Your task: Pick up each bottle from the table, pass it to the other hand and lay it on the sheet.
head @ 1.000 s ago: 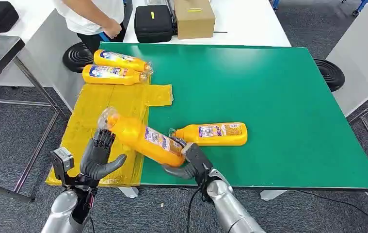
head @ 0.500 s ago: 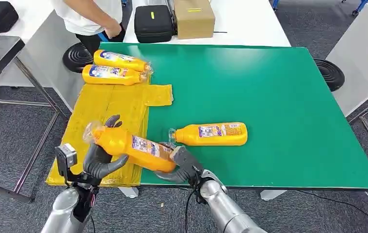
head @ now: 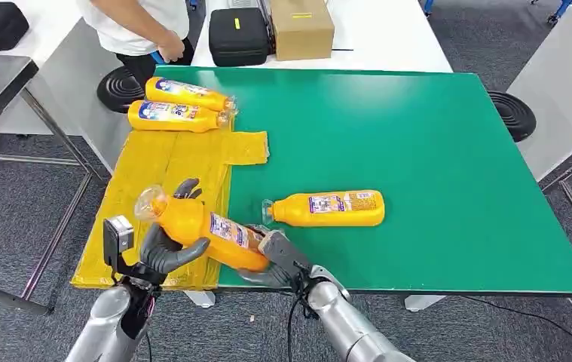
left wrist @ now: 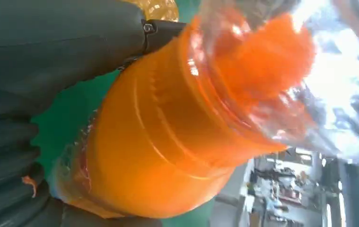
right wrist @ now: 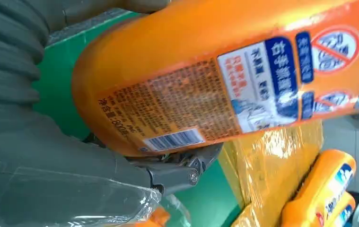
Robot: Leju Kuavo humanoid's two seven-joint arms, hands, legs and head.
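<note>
An orange bottle (head: 207,226) with a clear cap is held tilted above the table's near edge, cap toward the yellow sheet (head: 154,162). My right hand (head: 282,256) grips its base, and its label (right wrist: 215,71) passes close in front of the right wrist camera. My left hand (head: 163,253) wraps fingers and thumb around the neck end (left wrist: 168,142). A second orange bottle (head: 331,208) lies on its side on the green table (head: 418,151). Two more bottles (head: 188,93) (head: 177,115) lie side by side at the sheet's far end.
A person (head: 143,23) stands at the far left corner of the table. A black case (head: 239,34) and a cardboard box (head: 301,26) sit on the white table behind. Black stools (head: 120,87) (head: 512,113) flank the green table.
My right hand has carried the bottle left and lower toward the sheet. My left hand has come up under the neck end and closed its thumb around it.
</note>
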